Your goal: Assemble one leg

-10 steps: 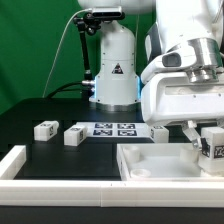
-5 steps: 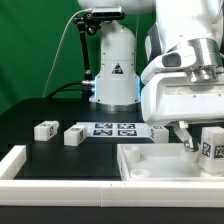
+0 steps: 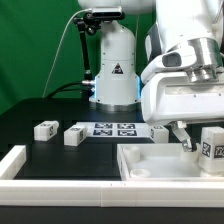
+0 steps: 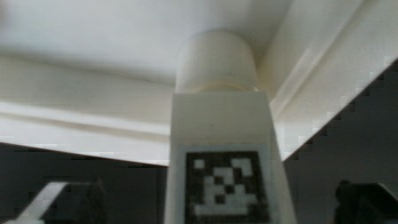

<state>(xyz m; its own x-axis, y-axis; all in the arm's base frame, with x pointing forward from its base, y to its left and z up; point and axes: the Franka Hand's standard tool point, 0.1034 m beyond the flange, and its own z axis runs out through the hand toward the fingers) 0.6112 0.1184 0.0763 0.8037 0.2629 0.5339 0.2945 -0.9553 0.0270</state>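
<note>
The gripper (image 3: 198, 142) is seen with its fingers spread wide, one fingertip (image 3: 187, 143) standing clear beside the leg (image 3: 212, 149). The leg stands upright in a corner of the white tray-like piece (image 3: 150, 162), its tag facing outward. In the wrist view the leg (image 4: 224, 150) rises between the spread fingers (image 4: 370, 195). Three more leg blocks (image 3: 45, 129) (image 3: 75, 134) lie farther along the black table (image 3: 60, 155), beside the marker board (image 3: 116, 129). A green backdrop (image 3: 35, 50) is visible behind.
</note>
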